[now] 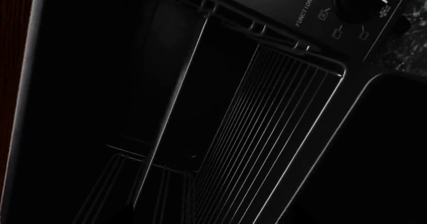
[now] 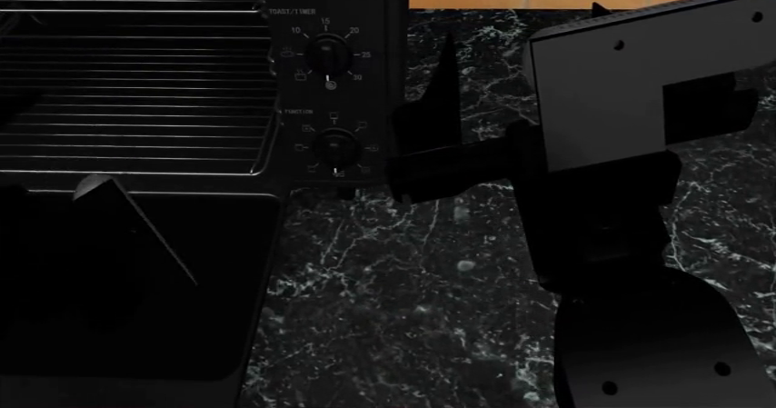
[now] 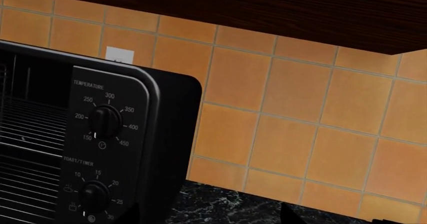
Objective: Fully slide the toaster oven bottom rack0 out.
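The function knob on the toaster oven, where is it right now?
In the head view the function knob sits low on the toaster oven control panel, below the timer knob and right of the bottom rack.

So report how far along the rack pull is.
Done: the toaster oven door lies open. In hand: the bottom rack0 sits with its front rim at the oven mouth, but whether the left gripper grips it cannot be told. Left: sliding it fully out over the door. The right gripper hangs beside the oven.

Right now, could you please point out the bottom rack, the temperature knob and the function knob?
bottom rack (image 1: 280, 134), left wrist view, middle bars.
temperature knob (image 3: 105, 120), right wrist view, knob face.
function knob (image 2: 336, 144), head view, knob centre.
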You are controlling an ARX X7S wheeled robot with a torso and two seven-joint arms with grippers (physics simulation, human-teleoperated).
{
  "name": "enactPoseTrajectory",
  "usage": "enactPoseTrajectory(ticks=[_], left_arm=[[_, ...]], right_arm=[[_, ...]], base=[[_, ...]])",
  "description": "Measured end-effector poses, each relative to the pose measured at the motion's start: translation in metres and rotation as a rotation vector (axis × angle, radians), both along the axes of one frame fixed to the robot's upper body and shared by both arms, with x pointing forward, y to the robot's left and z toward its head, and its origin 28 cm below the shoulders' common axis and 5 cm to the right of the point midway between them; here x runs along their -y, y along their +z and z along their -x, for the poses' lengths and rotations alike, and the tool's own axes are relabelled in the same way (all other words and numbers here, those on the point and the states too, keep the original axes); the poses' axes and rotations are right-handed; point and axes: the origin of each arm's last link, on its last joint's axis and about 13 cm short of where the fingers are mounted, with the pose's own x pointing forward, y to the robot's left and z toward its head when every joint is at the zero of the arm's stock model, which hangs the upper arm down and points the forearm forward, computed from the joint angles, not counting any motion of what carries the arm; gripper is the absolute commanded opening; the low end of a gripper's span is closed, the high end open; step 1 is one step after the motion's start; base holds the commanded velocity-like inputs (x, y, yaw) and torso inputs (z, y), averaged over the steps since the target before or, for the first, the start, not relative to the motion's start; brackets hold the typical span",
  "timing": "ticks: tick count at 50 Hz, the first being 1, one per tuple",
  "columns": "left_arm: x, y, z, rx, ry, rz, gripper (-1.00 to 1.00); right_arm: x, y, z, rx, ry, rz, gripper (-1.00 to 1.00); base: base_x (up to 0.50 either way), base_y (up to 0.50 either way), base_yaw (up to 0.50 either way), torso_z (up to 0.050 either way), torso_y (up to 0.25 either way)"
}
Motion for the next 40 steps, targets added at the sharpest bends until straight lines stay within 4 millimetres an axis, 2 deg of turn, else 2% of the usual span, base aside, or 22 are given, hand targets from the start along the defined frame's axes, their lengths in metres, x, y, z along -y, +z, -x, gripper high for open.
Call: enactPoseTrajectory(ticks=[8,21,40], left_arm=[[0.000,-0.004,-0.007,-0.037,0.007,-0.063,1.00],[0.001,-0.016,-0.033,-0.085,0.038,-0.130,1.00],[0.002,-0.018,-0.073,-0.069,0.077,-0.178,1.00]], right_arm=[[0.000,0.000,0.000,0.000,-0.001,0.000,1.00],[0.001,-0.001,-0.001,-0.004,-0.001,-0.001,1.00],[0.001,-0.002,-0.002,-0.007,0.000,-0.004,1.00]], base=[[0.00,0.00,0.00,0.000,0.000],[0.00,0.00,0.00,0.000,0.000],[0.00,0.00,0.00,0.000,0.000]])
